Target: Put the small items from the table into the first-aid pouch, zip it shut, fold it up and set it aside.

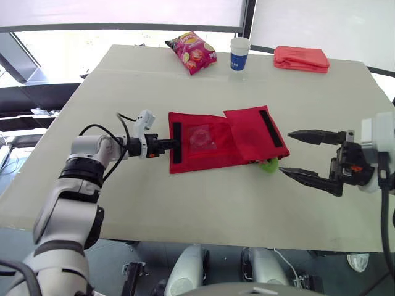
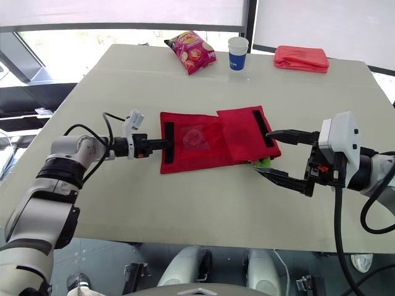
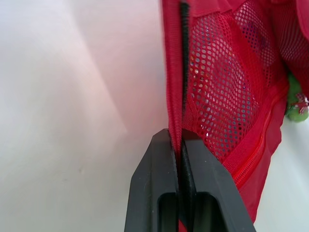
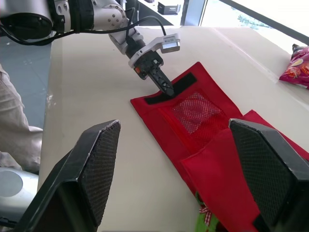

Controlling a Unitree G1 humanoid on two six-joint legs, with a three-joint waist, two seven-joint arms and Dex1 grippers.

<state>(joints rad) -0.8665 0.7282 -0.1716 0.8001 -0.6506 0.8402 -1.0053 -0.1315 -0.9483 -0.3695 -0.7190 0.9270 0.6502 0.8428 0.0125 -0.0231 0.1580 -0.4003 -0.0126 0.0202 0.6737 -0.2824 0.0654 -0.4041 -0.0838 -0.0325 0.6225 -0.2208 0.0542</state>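
The red first-aid pouch (image 1: 222, 139) lies in the middle of the table with its right half lying beside the mesh pocket (image 4: 195, 108). My left gripper (image 1: 168, 145) is shut on the pouch's left edge, beside the black velcro strip (image 1: 177, 142); the left wrist view shows that edge (image 3: 175, 72) pinched between the fingers (image 3: 157, 179). A small green item (image 1: 268, 164) peeks out under the pouch's near right corner. My right gripper (image 1: 296, 154) stands open just right of that corner, its fingers (image 4: 96, 159) spread wide around nothing.
At the far edge of the table lie a pink chips bag (image 1: 192, 52), a blue and white paper cup (image 1: 239, 53) and a folded red cloth (image 1: 301, 58). A person's trouser leg (image 4: 14, 121) shows beside the table.
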